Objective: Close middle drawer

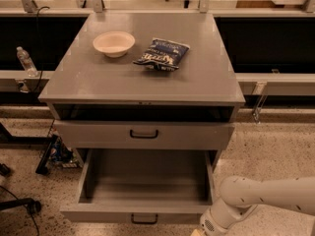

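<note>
While the middle drawer stands pulled well out, the hand sits low, just beside its front right corner.
Grey tray showing; black handle centred on drawer front. Hand mostly cut off at lower edge: grip state cannot tell. Above the drawer, table carries bowl and chip bag, near each other.

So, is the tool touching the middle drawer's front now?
Cannot tell. In the camera view the tool sits at the bottom edge, beside the right end of the middle drawer front, mostly cut off; neither contact nor gap shows.
</note>
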`<state>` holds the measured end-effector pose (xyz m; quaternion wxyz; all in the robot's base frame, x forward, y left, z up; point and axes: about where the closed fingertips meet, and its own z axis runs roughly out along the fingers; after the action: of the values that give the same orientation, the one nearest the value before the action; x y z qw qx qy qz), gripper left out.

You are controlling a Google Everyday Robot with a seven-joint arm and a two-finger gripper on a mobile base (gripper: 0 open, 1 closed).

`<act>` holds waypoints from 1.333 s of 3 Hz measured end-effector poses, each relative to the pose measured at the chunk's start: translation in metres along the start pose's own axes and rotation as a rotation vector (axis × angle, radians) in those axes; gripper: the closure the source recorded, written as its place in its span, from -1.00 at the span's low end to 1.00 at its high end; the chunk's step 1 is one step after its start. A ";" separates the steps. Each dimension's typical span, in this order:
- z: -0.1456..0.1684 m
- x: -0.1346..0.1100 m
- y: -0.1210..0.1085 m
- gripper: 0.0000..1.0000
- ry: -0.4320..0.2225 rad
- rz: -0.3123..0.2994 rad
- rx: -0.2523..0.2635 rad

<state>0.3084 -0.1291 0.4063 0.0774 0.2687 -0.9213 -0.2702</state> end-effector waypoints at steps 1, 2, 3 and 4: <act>0.001 -0.009 -0.011 0.53 -0.042 -0.015 0.057; -0.012 -0.032 -0.028 1.00 -0.123 -0.036 0.163; -0.011 -0.034 -0.029 1.00 -0.128 -0.039 0.164; -0.010 -0.046 -0.029 1.00 -0.155 -0.070 0.175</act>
<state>0.3636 -0.1298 0.3990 -0.0273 0.2847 -0.9346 -0.2113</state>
